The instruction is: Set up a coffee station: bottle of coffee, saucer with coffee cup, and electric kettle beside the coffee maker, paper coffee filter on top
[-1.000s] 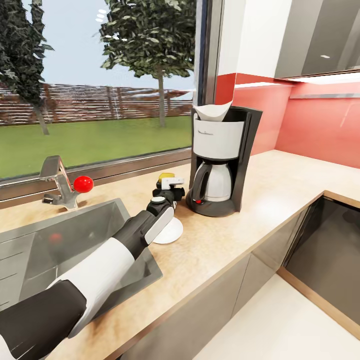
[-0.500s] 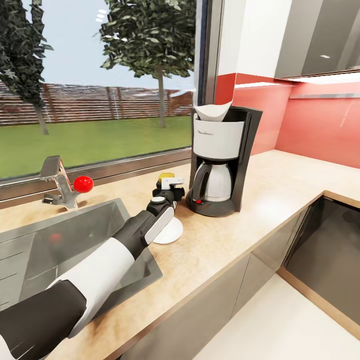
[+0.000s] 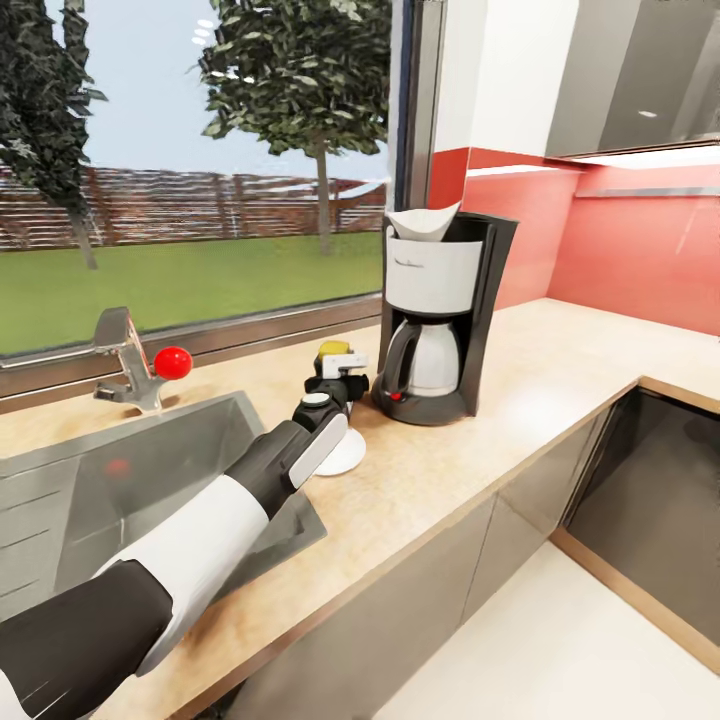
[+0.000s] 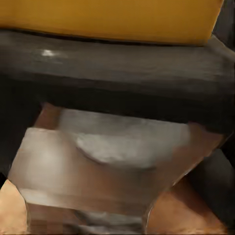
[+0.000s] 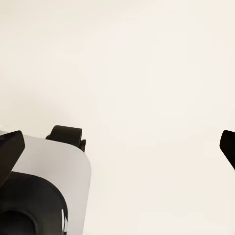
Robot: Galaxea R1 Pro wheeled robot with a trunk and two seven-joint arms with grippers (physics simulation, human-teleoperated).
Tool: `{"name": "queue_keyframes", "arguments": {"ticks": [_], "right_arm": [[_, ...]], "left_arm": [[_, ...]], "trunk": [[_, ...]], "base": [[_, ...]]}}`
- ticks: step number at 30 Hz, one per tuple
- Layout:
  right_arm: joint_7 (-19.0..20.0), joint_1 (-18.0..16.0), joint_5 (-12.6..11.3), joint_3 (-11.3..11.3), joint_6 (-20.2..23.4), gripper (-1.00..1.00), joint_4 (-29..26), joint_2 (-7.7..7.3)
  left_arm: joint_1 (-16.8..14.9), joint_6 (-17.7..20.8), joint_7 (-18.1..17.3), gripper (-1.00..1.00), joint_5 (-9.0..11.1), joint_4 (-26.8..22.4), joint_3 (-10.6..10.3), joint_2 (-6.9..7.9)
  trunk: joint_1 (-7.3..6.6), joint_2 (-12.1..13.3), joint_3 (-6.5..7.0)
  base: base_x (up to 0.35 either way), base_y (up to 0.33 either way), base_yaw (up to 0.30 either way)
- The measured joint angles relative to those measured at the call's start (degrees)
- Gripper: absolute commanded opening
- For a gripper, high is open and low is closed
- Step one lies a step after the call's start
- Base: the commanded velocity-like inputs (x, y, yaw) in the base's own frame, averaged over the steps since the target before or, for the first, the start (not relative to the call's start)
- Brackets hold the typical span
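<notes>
The coffee maker [image 3: 436, 320] stands on the kitchen countertop [image 3: 560, 370] by the window, with the paper coffee filter [image 3: 425, 222] on its top. Just left of it is the bottle of coffee [image 3: 333, 351], of which I see the yellow lid [image 4: 112, 17] and pale label [image 4: 117, 147]. My left gripper [image 3: 338, 378] is at the bottle, its jaws close against both sides. The white saucer [image 3: 345, 458] lies on the counter under that wrist, partly hidden. My right gripper [image 5: 117, 149] hangs open over pale floor. The coffee cup, electric kettle and kitchen shelf are out of view.
A steel sink [image 3: 120, 490] with a tap [image 3: 130, 365] carrying a red knob lies under my left forearm. A dark upright panel [image 3: 660, 480] sits below the counter's edge at the right. Grey wall cabinets [image 3: 640, 75] hang above the red backsplash.
The view has shifted slightly, so the camera moved. The left arm keeps its place in view, while the bottle and the saucer sit slightly higher.
</notes>
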Motion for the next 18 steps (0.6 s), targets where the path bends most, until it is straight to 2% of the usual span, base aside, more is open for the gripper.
{"name": "queue_keyframes", "arguments": {"ticks": [5, 18], "right_arm": [[0.0, 0.0, 0.0, 0.0, 0.0, 1.00, 0.0, 0.00], [0.0, 0.0, 0.1, 0.0, 0.0, 1.00, 0.0, 0.00]], "left_arm": [[0.0, 0.0, 0.0, 1.00, 0.0, 0.0, 0.0, 0.00], [0.0, 0.0, 0.0, 1.00, 0.0, -0.1, 0.0, 0.00]], "trunk": [[-0.01, 0.0, 0.00], [0.00, 0.0, 0.00]], "base": [[-0.068, 0.000, 0.000], [-0.147, 0.000, 0.000]]}}
